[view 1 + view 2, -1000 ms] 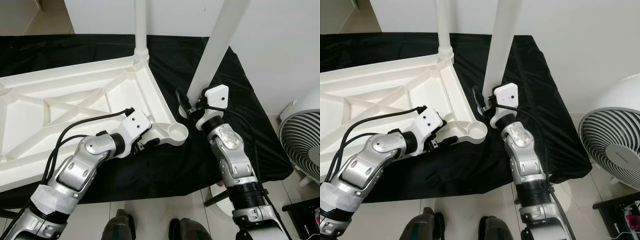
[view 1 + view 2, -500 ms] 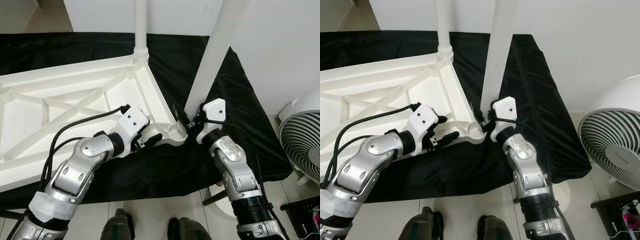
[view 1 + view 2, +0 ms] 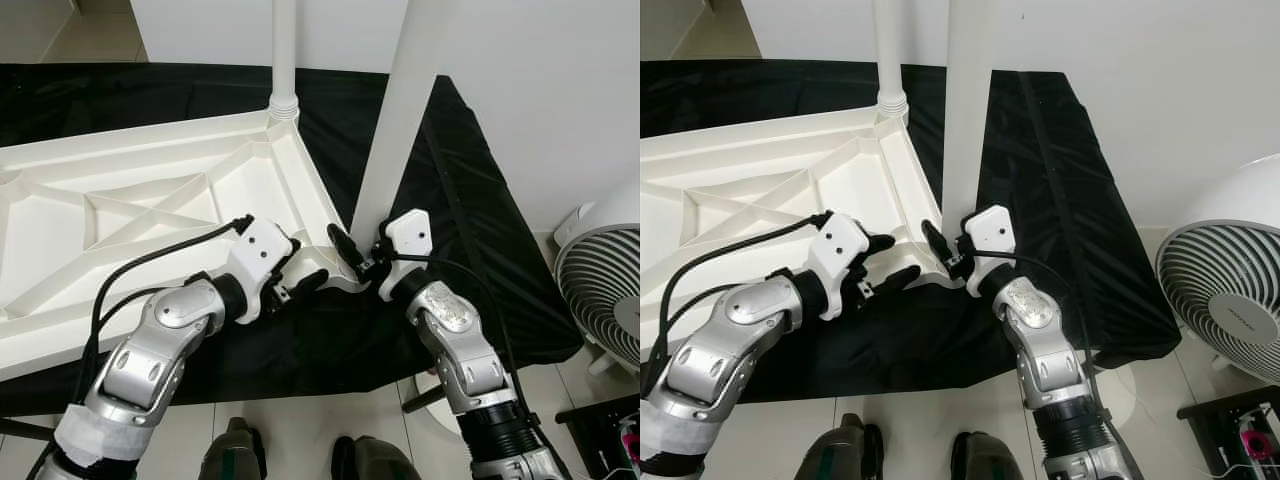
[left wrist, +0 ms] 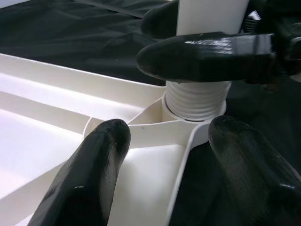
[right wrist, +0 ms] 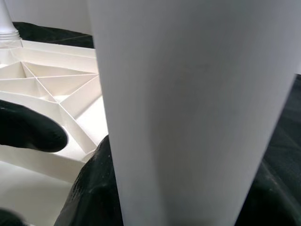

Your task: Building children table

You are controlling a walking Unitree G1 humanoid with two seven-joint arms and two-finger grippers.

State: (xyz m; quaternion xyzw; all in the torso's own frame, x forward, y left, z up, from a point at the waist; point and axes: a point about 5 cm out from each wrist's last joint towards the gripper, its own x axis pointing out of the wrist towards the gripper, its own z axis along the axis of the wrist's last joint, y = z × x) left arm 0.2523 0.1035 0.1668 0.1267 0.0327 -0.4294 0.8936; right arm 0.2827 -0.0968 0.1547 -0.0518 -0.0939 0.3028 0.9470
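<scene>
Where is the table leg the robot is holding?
The table leg stands upright at the tabletop's near right corner, held by the right pincer, its ribbed end in the corner hole.

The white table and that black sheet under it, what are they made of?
The table looks like moulded plastic: smooth, slightly glossy, with thin ribs underneath. The leg seems the same, with screw ridges at its end. The sheet looks like thin shiny fabric or plastic film; it wrinkles.
</scene>
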